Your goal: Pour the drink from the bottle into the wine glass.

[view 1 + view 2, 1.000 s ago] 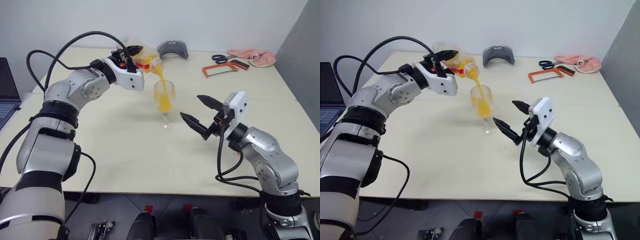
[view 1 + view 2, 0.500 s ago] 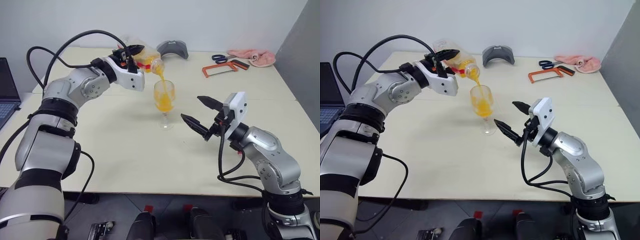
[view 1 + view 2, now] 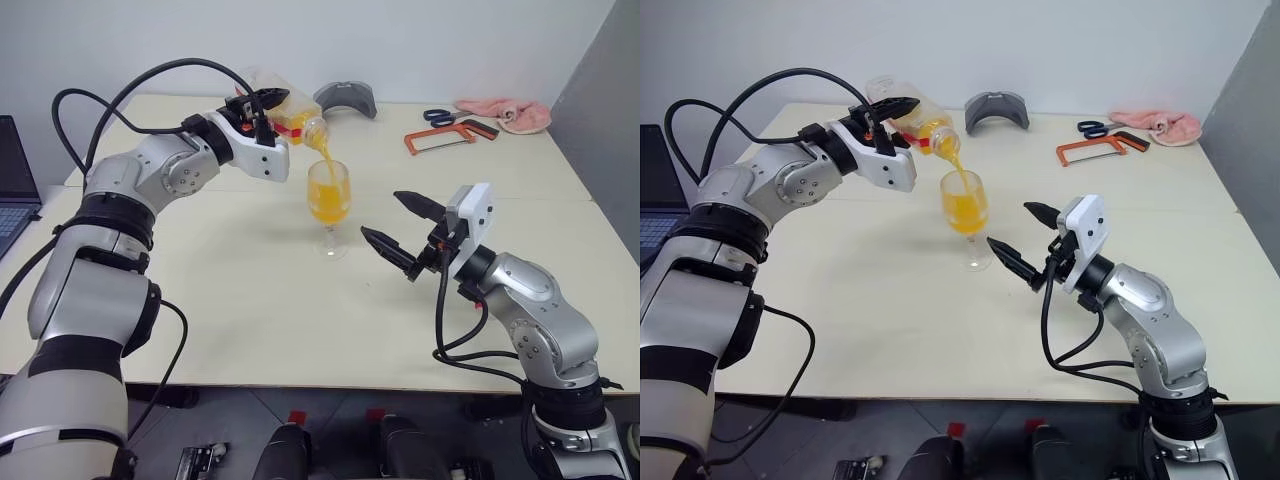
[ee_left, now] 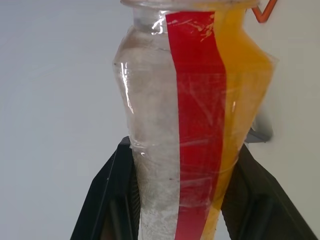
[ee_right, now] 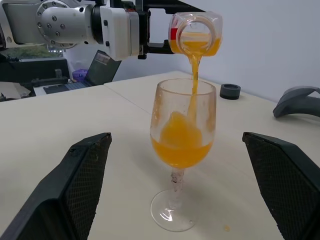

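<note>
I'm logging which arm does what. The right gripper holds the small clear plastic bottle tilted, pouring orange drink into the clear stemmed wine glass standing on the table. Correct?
Not quite: the left gripper holds the small clear plastic bottle, as the right eye view shows. The right gripper is open and empty beside the clear stemmed wine glass. The rest stands: the bottle is tilted, pouring orange drink into the glass on the table.

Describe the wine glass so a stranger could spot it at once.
Start at the cream table. Near its middle, between the left claw with its tilted bottle and the open right claw, stands the wine glass. It is the one clear stemmed thing there, with orange drink in its bowl.
</note>
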